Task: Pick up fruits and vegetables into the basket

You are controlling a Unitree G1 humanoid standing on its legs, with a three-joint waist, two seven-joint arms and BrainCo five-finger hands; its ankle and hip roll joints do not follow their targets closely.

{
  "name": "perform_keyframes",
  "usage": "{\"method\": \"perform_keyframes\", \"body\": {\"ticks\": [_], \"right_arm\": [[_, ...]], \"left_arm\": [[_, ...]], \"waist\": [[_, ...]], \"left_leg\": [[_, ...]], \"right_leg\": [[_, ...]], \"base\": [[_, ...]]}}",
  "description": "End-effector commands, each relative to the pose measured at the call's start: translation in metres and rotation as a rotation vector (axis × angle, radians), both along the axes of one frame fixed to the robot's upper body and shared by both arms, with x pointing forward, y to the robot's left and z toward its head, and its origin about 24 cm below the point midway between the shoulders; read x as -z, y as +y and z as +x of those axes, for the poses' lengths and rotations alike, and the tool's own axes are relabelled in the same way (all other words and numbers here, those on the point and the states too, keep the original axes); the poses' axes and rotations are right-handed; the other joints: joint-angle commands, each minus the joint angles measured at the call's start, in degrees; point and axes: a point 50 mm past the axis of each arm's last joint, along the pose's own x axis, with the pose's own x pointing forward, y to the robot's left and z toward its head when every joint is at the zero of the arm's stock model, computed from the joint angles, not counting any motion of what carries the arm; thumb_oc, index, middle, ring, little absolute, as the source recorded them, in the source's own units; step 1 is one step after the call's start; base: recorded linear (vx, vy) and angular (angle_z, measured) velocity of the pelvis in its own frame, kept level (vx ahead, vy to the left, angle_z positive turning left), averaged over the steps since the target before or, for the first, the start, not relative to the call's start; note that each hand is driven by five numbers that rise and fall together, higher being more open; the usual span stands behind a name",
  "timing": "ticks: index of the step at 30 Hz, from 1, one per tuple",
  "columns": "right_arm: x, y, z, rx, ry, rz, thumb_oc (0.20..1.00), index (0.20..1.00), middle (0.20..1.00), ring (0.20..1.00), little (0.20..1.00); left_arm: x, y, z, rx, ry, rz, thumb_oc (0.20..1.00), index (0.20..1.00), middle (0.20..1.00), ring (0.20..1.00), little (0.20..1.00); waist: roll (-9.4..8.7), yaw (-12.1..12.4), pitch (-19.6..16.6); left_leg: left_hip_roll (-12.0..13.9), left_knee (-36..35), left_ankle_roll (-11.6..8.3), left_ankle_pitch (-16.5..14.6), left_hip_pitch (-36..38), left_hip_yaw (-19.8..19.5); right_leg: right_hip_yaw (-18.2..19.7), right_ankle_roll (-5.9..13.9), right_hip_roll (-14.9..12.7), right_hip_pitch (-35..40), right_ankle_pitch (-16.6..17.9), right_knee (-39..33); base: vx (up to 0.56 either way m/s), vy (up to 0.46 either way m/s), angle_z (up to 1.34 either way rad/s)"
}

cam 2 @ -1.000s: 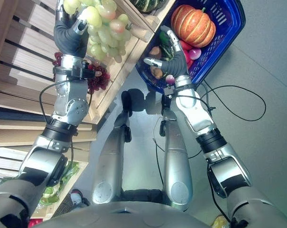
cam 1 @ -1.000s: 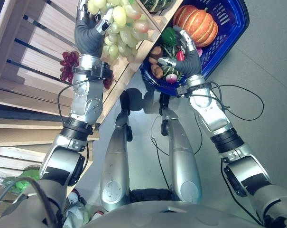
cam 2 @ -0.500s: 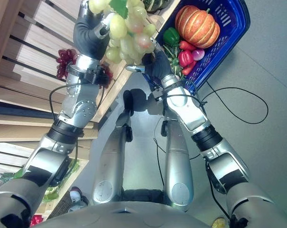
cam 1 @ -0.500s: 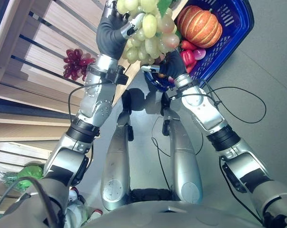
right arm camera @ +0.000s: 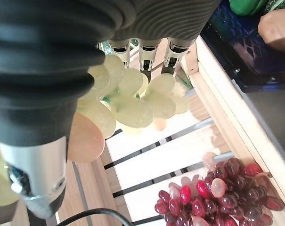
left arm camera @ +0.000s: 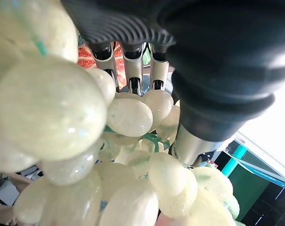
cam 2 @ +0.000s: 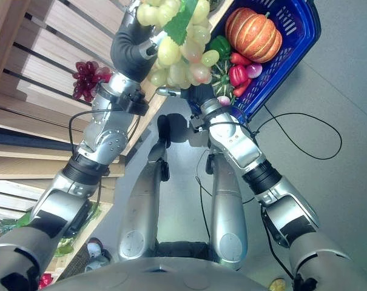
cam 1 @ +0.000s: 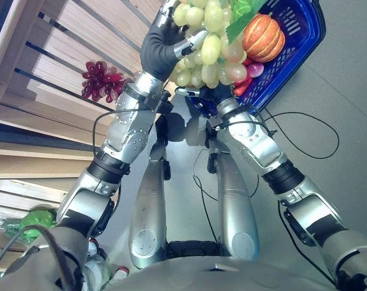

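A big bunch of green grapes (cam 1: 210,48) with a green leaf hangs in the air at the near-left rim of the blue basket (cam 2: 292,57). My left hand (cam 1: 162,48) is shut on the bunch from the shelf side; its fingers and thumb (left arm camera: 189,141) curl among the grapes (left arm camera: 130,115). My right hand (cam 2: 198,96) sits just under the bunch, with straight fingers (right arm camera: 142,59) touching the lowest grapes (right arm camera: 133,110). In the basket lie an orange pumpkin (cam 1: 263,36), a red pepper (cam 2: 238,74), a green pepper (cam 2: 219,45) and a pink radish (cam 2: 252,70).
A slatted wooden shelf (cam 1: 50,54) runs along the left, with a bunch of red grapes (cam 1: 101,79) lying on it. Lower on the left, green produce (cam 1: 31,221) lies in another crate. The basket stands on grey floor (cam 1: 341,121) beside the shelf.
My left hand has carried the green grapes from over the shelf rightward to the basket's rim. My right hand has left the basket and come under the bunch.
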Motion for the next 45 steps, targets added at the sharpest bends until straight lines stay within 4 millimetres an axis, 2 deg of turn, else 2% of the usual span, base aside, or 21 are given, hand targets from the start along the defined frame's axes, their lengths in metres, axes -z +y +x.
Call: {"method": "perform_keyframes", "body": {"ticks": [1,2,3,4,5,23,30,32,35,38,45], "right_arm": [[-0.036,0.021,-0.015,-0.073,-0.148,0.127,1.0,1.0,1.0,1.0,1.0],[-0.038,0.02,-0.014,-0.058,-0.157,0.132,1.0,1.0,1.0,1.0,1.0],[-0.038,0.02,-0.014,-0.036,-0.163,0.14,0.862,0.862,0.862,0.862,0.862],[-0.038,0.019,-0.013,-0.017,-0.162,0.146,0.448,0.448,0.448,0.448,0.448],[-0.039,0.019,-0.012,-0.006,-0.163,0.152,0.2,0.2,0.2,0.2,0.2],[-0.04,0.015,-0.013,0.093,-0.203,0.19,0.2,0.2,0.2,0.2,0.2],[-0.04,0.012,-0.012,0.108,-0.205,0.201,0.2,0.2,0.2,0.2,0.2],[-0.04,0.011,-0.013,0.111,-0.207,0.203,0.2,0.2,0.2,0.2,0.2],[-0.04,0.009,-0.012,0.114,-0.209,0.205,0.2,0.2,0.2,0.2,0.2],[-0.038,0.004,-0.012,0.125,-0.215,0.214,0.2,0.2,0.2,0.2,0.2],[-0.04,-0.002,-0.013,0.137,-0.226,0.226,0.2,0.2,0.2,0.2,0.2]], "left_arm": [[-0.03,-0.027,-0.037,0.217,-0.181,-0.05,0.2,0.2,0.2,0.2,0.2],[-0.03,-0.028,-0.037,0.225,-0.177,-0.048,0.2,0.2,0.2,0.2,0.2],[-0.029,-0.03,-0.038,0.234,-0.175,-0.042,0.2,0.2,0.2,0.2,0.2],[-0.028,-0.032,-0.038,0.239,-0.173,-0.038,0.2,0.2,0.2,0.2,0.2],[-0.028,-0.033,-0.039,0.251,-0.168,-0.036,0.2,0.2,0.2,0.2,0.2],[-0.025,-0.037,-0.044,0.279,-0.159,-0.055,0.2,0.2,0.2,0.2,0.2],[-0.027,-0.031,-0.043,0.168,-0.192,-0.051,0.2,0.2,0.2,0.2,0.2],[-0.028,-0.026,-0.04,0.081,-0.199,-0.058,1.0,1.0,1.0,1.0,1.0],[-0.03,-0.02,-0.038,0.035,-0.201,-0.073,1.0,1.0,1.0,1.0,1.0],[-0.029,-0.006,-0.033,-0.154,-0.202,-0.098,1.0,1.0,1.0,1.0,1.0],[-0.023,0.016,-0.02,-0.38,-0.122,-0.154,1.0,1.0,1.0,1.0,1.0]], "waist": [[2.15,-0.32,-1.86],[2.16,-0.33,-1.86],[2.2,-0.31,-1.86],[2.22,-0.31,-1.86],[2.29,-0.28,-1.86],[2.59,-0.27,-1.86],[2.77,-0.08,-1.86],[2.83,0.01,-1.86],[2.85,0.1,-1.86],[3.1,0.45,-1.86],[3.35,0.8,-1.86]], "left_leg": [[-3.06,3.94,1.15,-6.23,0.54,-0.3],[-3.08,3.92,1.17,-6.23,0.57,-0.29],[-3.09,3.84,1.21,-6.19,0.59,-0.31],[-3.1,3.79,1.24,-6.17,0.61,-0.3],[-3.15,3.73,1.29,-6.17,0.65,-0.29],[-3.63,3.73,1.64,-5.98,0.35,-0.24],[-3.71,3.63,1.65,-5.84,0.27,-0.47],[-3.73,3.69,1.68,-5.83,0.18,-0.53],[-3.7,3.78,1.68,-5.83,0.06,-0.54],[-3.79,3.8,1.56,-5.81,0.08,-0.75],[-3.88,3.63,1.43,-5.65,0.08,-1.11]], "right_leg": [[-2.92,4.42,-0.38,6.56,0.02,-6.17],[-2.91,4.42,-0.38,6.61,0.07,-6.25],[-2.94,4.43,-0.38,6.56,0.12,-6.23],[-2.95,4.42,-0.38,6.58,0.15,-6.29],[-2.96,4.42,-0.38,6.65,0.18,-6.38],[-3.06,4.38,-0.34,6.15,0.49,-6.21],[-3.2,4.43,-0.32,5.97,0.47,-5.99],[-3.2,4.42,-0.29,5.79,0.38,-5.78],[-3.23,4.41,-0.34,5.73,0.29,-5.71],[-3.42,4.46,-0.43,5.77,0.08,-5.5],[-3.64,4.6,-0.63,5.87,-0.16,-5.46]], "base": [[0.0,0.0,0.0],[0.0,0.0,0.0],[0.0,0.0,0.0],[0.0,0.0,0.0],[0.0,0.0,0.0],[0.0,0.0,0.0],[0.0,0.0,0.0],[0.0,0.0,0.0],[0.0,0.0,0.0],[0.0,0.0,0.0],[0.0,0.0,0.0]]}}
